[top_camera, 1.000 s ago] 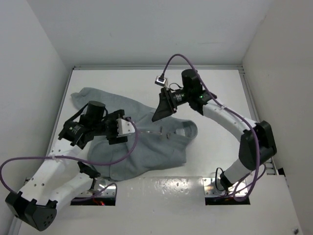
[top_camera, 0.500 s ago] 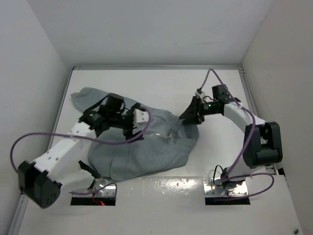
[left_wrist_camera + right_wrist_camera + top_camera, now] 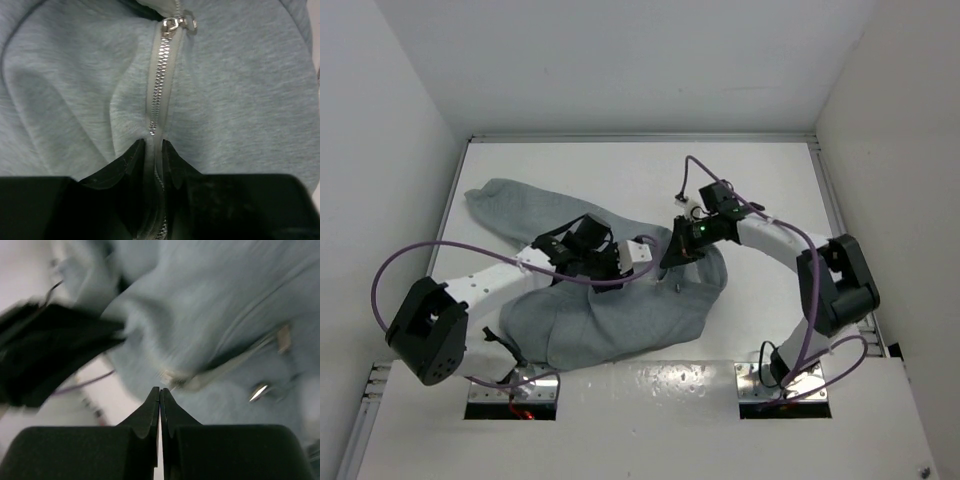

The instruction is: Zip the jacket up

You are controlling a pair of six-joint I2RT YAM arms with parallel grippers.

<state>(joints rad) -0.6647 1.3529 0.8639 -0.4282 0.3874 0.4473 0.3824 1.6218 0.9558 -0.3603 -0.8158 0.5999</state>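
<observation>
The grey jacket (image 3: 620,320) lies crumpled on the left half of the white table (image 3: 770,180). In the left wrist view its metal zipper (image 3: 160,80) runs straight up to the slider (image 3: 172,22) at the top edge. My left gripper (image 3: 154,146) is slightly open around the zipper band, which lies between the fingertips. From above, the left gripper (image 3: 638,256) sits mid-jacket, facing the right gripper (image 3: 676,252) close by. In the blurred right wrist view, the right gripper (image 3: 160,390) is shut with nothing between its fingers, just short of the jacket's (image 3: 200,305) zipper end.
Purple cables (image 3: 390,275) loop off both arms. The left arm (image 3: 490,275) lies across the jacket's upper part. White walls close in the table on three sides, and a metal mounting plate (image 3: 650,385) runs along the near edge.
My left gripper slid right across the jacket and narrowed around the zipper band. My right gripper swung right, then partly back left and down to the jacket's right edge and shut.
</observation>
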